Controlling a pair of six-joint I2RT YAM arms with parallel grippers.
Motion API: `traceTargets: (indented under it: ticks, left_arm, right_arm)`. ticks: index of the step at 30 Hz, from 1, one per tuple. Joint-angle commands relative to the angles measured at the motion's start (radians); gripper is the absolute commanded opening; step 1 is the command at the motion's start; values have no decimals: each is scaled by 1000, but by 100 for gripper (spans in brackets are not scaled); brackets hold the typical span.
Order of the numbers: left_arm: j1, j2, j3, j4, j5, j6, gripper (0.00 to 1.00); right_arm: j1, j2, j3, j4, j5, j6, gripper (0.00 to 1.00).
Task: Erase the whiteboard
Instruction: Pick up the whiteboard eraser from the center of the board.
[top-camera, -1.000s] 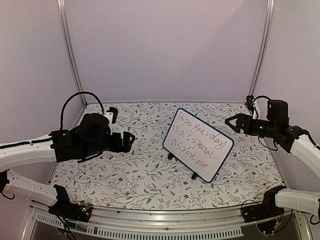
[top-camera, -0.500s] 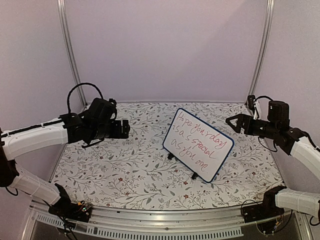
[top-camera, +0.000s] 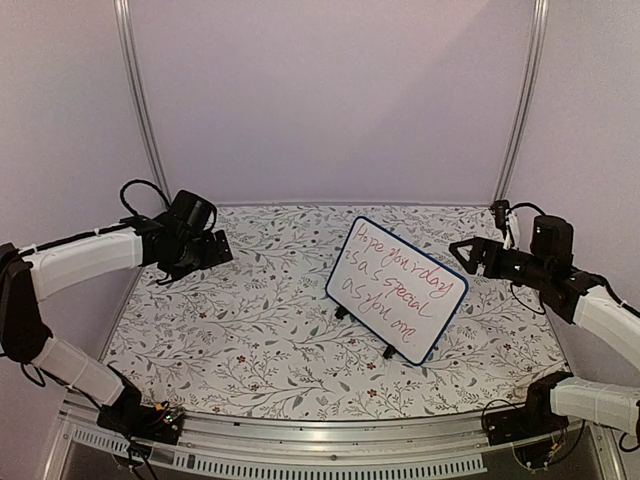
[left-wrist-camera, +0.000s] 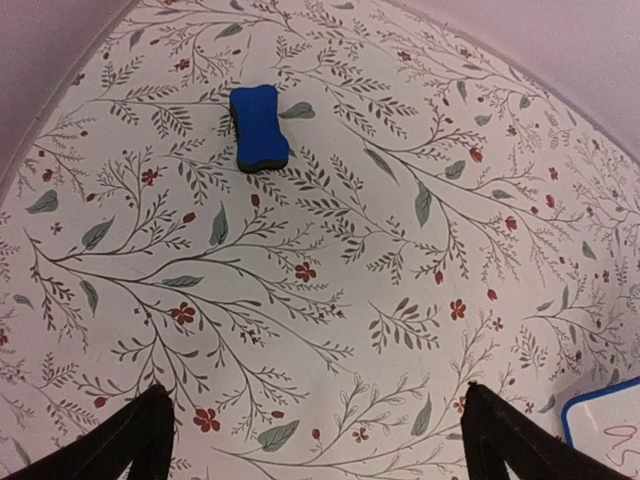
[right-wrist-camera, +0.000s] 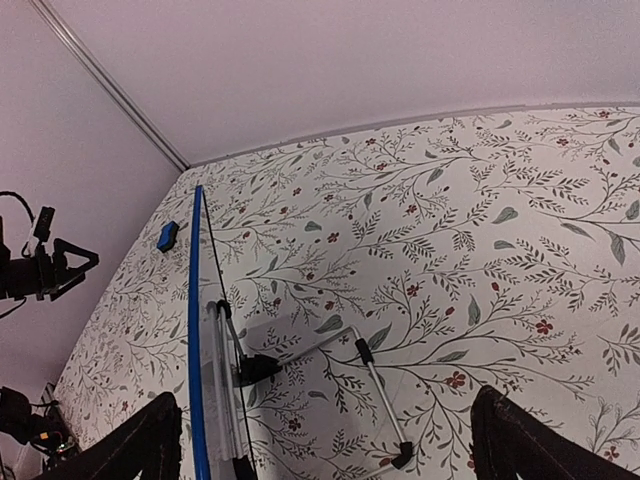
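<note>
Two tools, both spread wide, neither holding anything. Left tool (top-camera: 214, 250) hovers over the far-left part of the floral-patterned worktop (top-camera: 260, 340), well apart from the board. In the left wrist view its dark fingers (left-wrist-camera: 140, 445) show at the bottom corners with bare worktop between them.

Right tool (top-camera: 462, 252) hangs above the worktop on the right, near the board's upper right edge, not touching it, tips pointing left toward it. Right wrist view: dark fingers (right-wrist-camera: 140, 445) at the bottom corners, wide gap.

Small rectangular whiteboard with dark blue rounded-corner frame (top-camera: 397, 288) stands right of centre on the worktop, propped up and leaning back, turned at an angle so its lower corner points to the near edge. Face is covered in three lines of reddish handwriting (top-camera: 395, 280). Two small black feet (top-camera: 388, 351) sit at its lower edge. The right wrist camera sees the board edge-on, with a thin metal wire stand (right-wrist-camera: 370, 375) behind it resting on the worktop. One corner of the board shows at the lower right of the left wrist view.

Small blue eraser block with a pinched waist (left-wrist-camera: 258, 127) lies flat on the worktop at the far left, ahead of the left tool and apart from it, well apart from the board.
</note>
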Motion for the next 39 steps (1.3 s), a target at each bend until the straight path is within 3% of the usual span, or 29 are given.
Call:
traceTargets:
  ticks: [1,5,12,17,22,32,39]
  left_arm:
    - [60,-12,-31,-16,6,-105,100]
    - [70,2,-45,42,-4,-139,100]
    - [98,214,101,71,-79,-163,100]
    - [162,468,297,36,-62,-149,100]
    - [211,667,495,-12,-46,-120,100]
    - [292,780,643,-10,-39,-13,99]
    - [300,809,655,38,-12,61,88]
  right_arm:
    - [3,4,-8,56,10,-11,99]
    - [4,-35,-30,68,32,14,99]
    - [4,-148,-47,64,130,81,99]
    - [3,-191,-29,-15,180,80,99]
    - [3,-200,-32,-13,134,103,99]
    - [5,-174,-46,16,88,112,99]
    - [3,-218,-54,15,106,100,99]
